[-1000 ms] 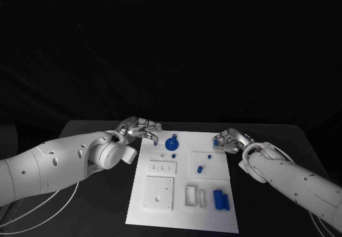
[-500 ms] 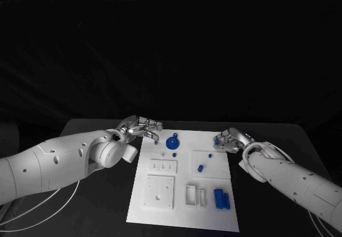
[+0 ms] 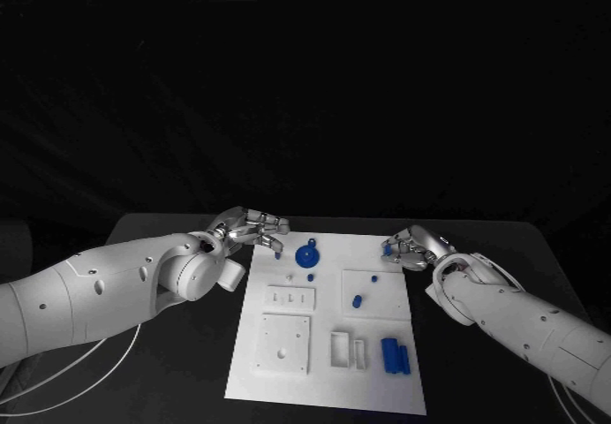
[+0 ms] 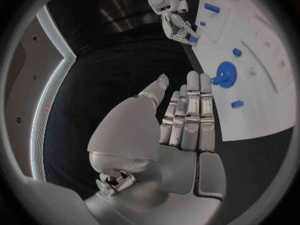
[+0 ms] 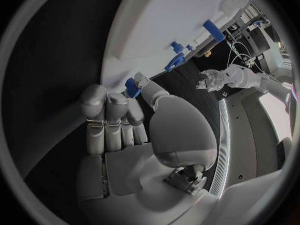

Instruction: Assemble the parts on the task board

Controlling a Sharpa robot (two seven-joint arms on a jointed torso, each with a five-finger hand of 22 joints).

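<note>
— Two blue bars (image 3: 396, 357) sit closest to us, side by side at the board's five o'clock corner, flat on the task board (image 3: 328, 389). What's beside them?

— Just at their nine o'clock, a white open frame (image 3: 348, 350), and further that way a square white block (image 3: 284, 344) with a small hole in it.

— Moving up the plate?

— Mid-board there's a blue oval piece (image 3: 358, 302) on a raised white square, with a tiny blue peg (image 3: 374, 279) just past it at one o'clock. Over at nine o'clock from those, a low white plate with slots (image 3: 290, 299).

— And the far end?

— A blue gear (image 3: 307, 257) stands out near the far edge, and a small blue piece (image 3: 279, 254) lies at its nine o'clock, close to the left hand (image 3: 250, 230).

— What's that hand doing?

— It hovers over the board's eleven o'clock corner. In the left wrist view its fingers (image 4: 189, 116) lie straight and close together, thumb apart, nothing in them.

— And the other side?

— The right hand (image 3: 410, 248) is at the board's one o'clock corner, fingers curled in. The right wrist view shows a small blue part (image 5: 132, 87) pinched at the fingertips, thumb against it, right above the board's edge.
</note>
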